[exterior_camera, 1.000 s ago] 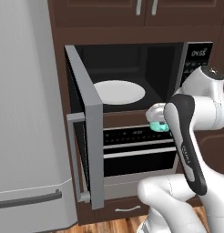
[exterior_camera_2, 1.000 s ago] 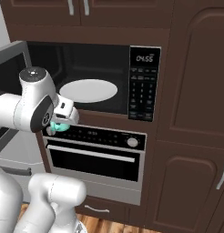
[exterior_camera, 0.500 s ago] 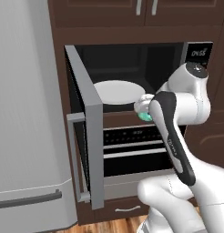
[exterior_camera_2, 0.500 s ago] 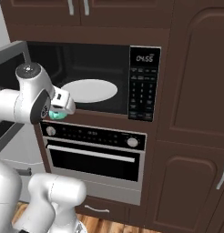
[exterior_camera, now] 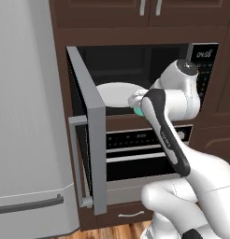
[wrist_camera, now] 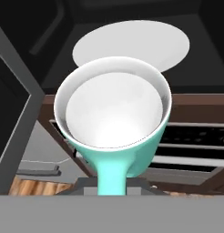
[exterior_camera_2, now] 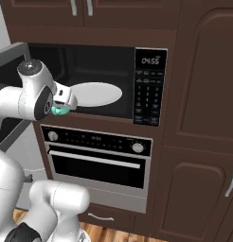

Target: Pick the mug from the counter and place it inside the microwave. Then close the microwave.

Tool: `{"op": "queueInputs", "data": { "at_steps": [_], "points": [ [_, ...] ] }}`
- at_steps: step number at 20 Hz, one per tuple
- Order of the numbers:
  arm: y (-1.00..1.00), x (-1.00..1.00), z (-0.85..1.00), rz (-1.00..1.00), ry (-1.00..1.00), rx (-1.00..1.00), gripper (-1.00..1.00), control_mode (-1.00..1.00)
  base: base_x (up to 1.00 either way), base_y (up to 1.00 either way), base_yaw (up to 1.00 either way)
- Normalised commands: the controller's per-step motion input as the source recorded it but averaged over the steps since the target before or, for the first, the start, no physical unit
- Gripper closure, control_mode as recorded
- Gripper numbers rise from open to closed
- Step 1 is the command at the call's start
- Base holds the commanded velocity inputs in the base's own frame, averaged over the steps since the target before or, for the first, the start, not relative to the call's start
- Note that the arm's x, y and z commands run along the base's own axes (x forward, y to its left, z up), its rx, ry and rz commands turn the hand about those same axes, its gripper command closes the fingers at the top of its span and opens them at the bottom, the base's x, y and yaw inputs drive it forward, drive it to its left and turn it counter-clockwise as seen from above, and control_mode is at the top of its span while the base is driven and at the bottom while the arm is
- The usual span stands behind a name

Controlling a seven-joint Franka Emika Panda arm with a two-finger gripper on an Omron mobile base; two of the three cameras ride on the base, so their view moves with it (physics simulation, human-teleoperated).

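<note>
Against the dark brown cabinet wall, the small teal-green ceramic mug [wrist_camera: 114, 123], rigid, light and probably slick-glazed, rides clamped in the gripper [exterior_camera: 138, 106] by its handle side, just outside the open built-in black microwave [exterior_camera_2: 97, 82], near its white turntable plate [wrist_camera: 132, 44].

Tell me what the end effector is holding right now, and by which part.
The end effector holds the teal mug, gripped at its handle side, where the handle runs down between the fingers. The mug sits in front of the open microwave, not yet on the turntable plate.
</note>
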Motion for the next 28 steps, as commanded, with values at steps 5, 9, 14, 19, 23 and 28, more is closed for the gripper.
{"op": "queueInputs", "data": {
  "at_steps": [5,9,14,19,23,28],
  "points": [
    [-0.07,0.49,0.2,0.0,0.0,0.0,1.0,-1.0,0.0,0.0,0.0],
    [-0.11,0.41,0.02,0.0,0.0,0.0,1.0,-1.0,0.0,0.0,0.0],
    [-0.01,0.39,-0.15,0.0,0.01,0.0,1.0,-1.0,0.0,0.0,0.0],
    [0.0,0.48,-0.3,0.0,0.03,0.0,1.0,-1.0,0.0,0.0,0.0],
    [0.0,0.44,-0.02,0.0,0.0,-0.02,1.0,-1.0,0.0,0.0,0.0],
    [0.0,0.41,-0.01,0.0,0.01,-0.01,1.0,-1.0,0.0,0.0,0.0]
  ]
}}
